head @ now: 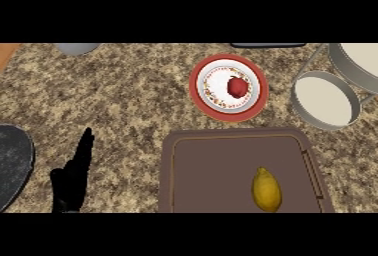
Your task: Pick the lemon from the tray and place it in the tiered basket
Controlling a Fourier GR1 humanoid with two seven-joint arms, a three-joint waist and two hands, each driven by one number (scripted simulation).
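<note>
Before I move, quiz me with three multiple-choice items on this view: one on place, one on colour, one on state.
1. Where is the lemon?
A. on the tray
B. on the plate
C. in the basket

2. What colour is the plate's rim?
A. blue
B. red
C. green

3. How is the left hand?
A. curled round the lemon
B. pressed flat on the tray
C. open, left of the tray, holding nothing

Key: 1 A, the lemon lies in the tray's right part. 2 B, a red ring surrounds the white centre. 3 C, its fingers are straight and clear of the tray.
</note>
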